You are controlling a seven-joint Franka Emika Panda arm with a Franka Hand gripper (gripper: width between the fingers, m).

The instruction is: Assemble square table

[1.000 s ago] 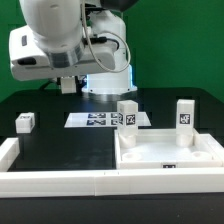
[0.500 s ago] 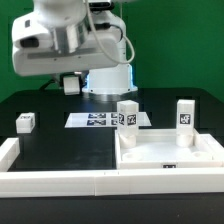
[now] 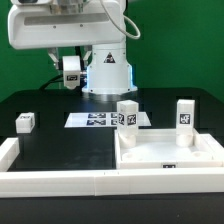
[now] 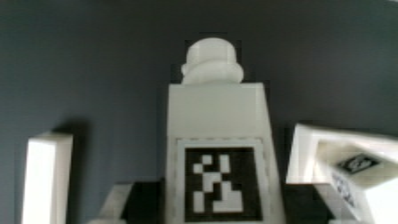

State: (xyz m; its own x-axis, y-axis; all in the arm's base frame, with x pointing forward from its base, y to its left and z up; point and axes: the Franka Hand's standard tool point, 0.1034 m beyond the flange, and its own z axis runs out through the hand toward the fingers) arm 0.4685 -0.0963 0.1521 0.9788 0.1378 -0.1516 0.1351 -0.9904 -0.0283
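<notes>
White leg (image 4: 217, 120) pinched in end effector (image 3: 70, 74), held high, well apart from tabletop panel (image 3: 150, 156).

White, rounded arm (image 3: 50, 30) on a blue-lit base (image 3: 106, 72), with what looks like black cabling (image 3: 128, 25).

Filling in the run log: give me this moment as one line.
claw: shut on leg, raised | panel: two legs upright on it | fourth leg: loose, exterior view's left

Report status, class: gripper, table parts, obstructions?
Gripper shut on short white tagged leg, held high. Large white square plastic panel carries two upright legs. Fourth leg lies loose at the exterior view's left. No obstruction seen.
</notes>
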